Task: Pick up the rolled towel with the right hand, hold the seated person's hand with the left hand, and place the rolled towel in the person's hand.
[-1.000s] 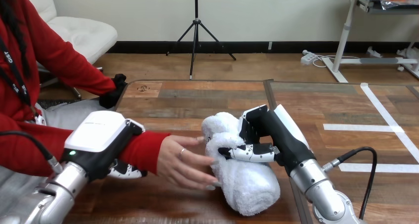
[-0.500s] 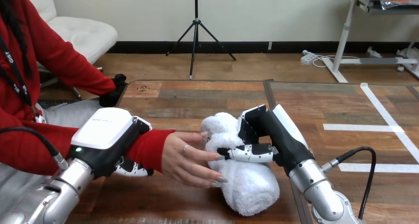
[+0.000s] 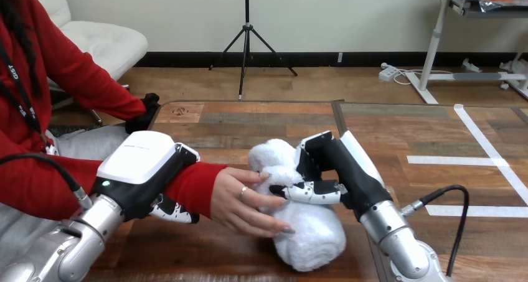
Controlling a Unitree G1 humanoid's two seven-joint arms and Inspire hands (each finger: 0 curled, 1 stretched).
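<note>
Right hand point(image 3: 341, 169) around rolled towel point(image 3: 308, 235)

The light is bright and even, from above. The white back of the left robot hand point(image 3: 140, 157) shines. A soft dark shadow lies on the counter point(image 3: 249, 117) under the rolled towel point(image 3: 308, 238).

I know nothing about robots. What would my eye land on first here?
The white rolled towel on the wooden table, gripped by the right robot hand while the person's hand rests its fingers on it. At the left, the left robot hand curls round the person's wrist in its red sleeve.
</note>
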